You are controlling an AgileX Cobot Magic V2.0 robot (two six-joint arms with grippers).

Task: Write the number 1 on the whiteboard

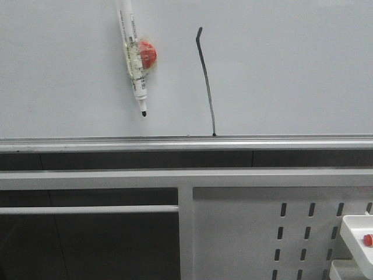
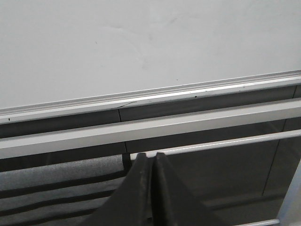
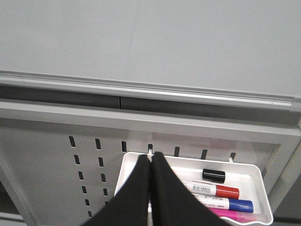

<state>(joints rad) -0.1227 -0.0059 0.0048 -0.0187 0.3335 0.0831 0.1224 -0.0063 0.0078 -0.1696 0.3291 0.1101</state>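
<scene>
The whiteboard (image 1: 291, 70) fills the upper part of the front view, with its silver rail (image 1: 186, 142) below. On it stands the number 1 (image 1: 206, 81), a thin black stroke with a small hook at the top, running down to the rail. A clear-barrelled marker (image 1: 134, 55) with a red disc hangs on the board left of the stroke, tip down. Neither gripper appears in the front view. My left gripper (image 2: 151, 157) is shut and empty below the board's rail (image 2: 150, 94). My right gripper (image 3: 151, 157) is shut and empty over a white tray (image 3: 257, 175).
The tray holds a red marker (image 3: 214, 189), a blue marker (image 3: 225, 203), a pink one (image 3: 235, 215) and a loose black cap (image 3: 213, 175). It hangs on a white perforated panel (image 3: 56, 155). The tray's corner (image 1: 355, 233) shows at the front view's lower right.
</scene>
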